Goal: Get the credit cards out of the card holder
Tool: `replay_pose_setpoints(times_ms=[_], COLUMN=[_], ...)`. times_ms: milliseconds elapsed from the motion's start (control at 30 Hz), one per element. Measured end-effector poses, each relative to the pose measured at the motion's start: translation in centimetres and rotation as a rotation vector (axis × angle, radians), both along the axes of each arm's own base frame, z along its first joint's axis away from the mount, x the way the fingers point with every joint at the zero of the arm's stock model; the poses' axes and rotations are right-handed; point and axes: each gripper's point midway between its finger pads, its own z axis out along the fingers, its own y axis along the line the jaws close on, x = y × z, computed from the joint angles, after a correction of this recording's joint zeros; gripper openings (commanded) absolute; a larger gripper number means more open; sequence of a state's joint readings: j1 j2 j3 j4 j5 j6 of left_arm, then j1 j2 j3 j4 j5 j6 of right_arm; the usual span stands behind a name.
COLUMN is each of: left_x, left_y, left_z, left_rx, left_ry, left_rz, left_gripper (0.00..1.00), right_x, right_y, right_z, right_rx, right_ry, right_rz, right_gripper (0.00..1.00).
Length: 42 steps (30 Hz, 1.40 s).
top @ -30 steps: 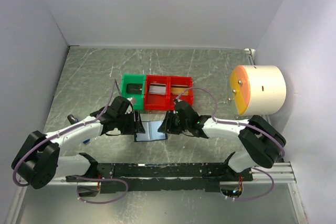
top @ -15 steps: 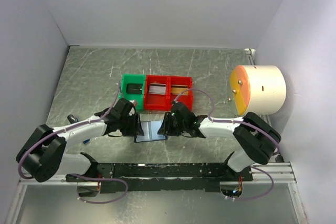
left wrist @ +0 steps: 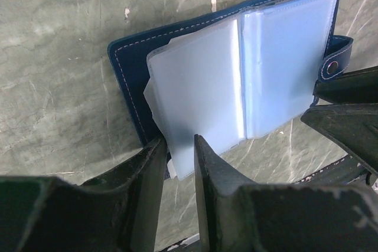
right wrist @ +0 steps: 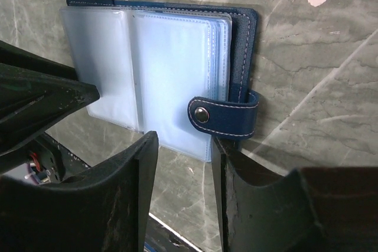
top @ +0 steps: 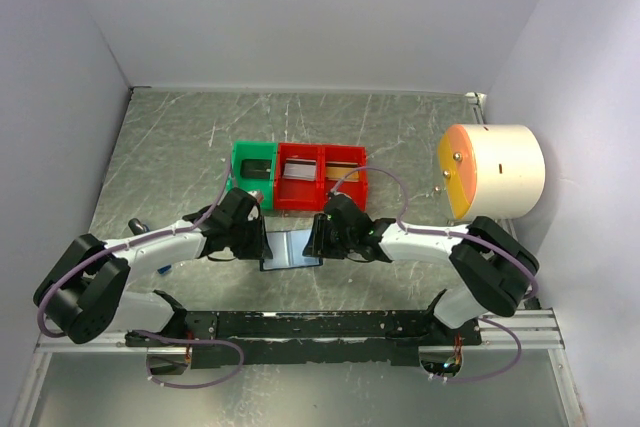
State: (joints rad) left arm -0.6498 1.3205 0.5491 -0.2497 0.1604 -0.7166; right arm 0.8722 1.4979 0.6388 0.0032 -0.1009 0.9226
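One card holder [top: 292,250] lies spread open on the desk [top: 170,147], between two hands and at 6 o'clock from the bins. One green bin [top: 238,155] and one red bin [top: 321,190] with two compartments stand touching in a row. There are three credit cards, one per compartment: a dark card [top: 257,168], a silvery card [top: 297,173] and a tan card [top: 343,166].

The left hand [left wrist: 179,141] stands at the holder's 9 o'clock edge. Its fingers are set narrow, and the corner of a pale plastic sleeve [left wrist: 195,92] shows in the gap. The right hand [right wrist: 183,140] stands at the 3 o'clock edge and is somewhat wider, its fingers [right wrist: 139,169] astride the sleeve edge just beside the one snap tab [right wrist: 224,116].

One white drum [top: 500,172] with an orange face sits at 3 o'clock from the bins, near the right wall. Bare desk runs from the bins toward 12 o'clock up to the back wall, and toward 9 o'clock to the left wall.
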Motion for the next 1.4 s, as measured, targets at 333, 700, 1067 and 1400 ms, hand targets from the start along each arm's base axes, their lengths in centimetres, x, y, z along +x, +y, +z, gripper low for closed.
replay_pose_setpoints(times_ms=[333, 700, 1067, 1400], left_x=[0.0, 0.0, 0.3, 0.5], left_y=[0.0, 0.0, -0.9, -1.3], left_z=[0.0, -0.1, -0.3, -0.3], left_rx=[0.003, 0.004, 0.008, 0.03], left_ry=[-0.002, -0.002, -0.006, -0.021], left_rz=[0.001, -0.003, -0.035, -0.049], left_gripper=[0.36, 0.33, 0.26, 0.17], right_x=[0.3, 0.1, -0.7, 0.3], right_y=[-0.5, -0.3, 2.2, 2.7], right_z=[0.6, -0.5, -0.4, -0.8], right_rx=[-0.034, -0.062, 0.102, 0.032], right_ry=[-0.022, -0.003, 0.035, 0.04], right_rz=[0.0, 0.006, 0.023, 0.017], right_gripper=[0.42, 0.34, 0.27, 0.19])
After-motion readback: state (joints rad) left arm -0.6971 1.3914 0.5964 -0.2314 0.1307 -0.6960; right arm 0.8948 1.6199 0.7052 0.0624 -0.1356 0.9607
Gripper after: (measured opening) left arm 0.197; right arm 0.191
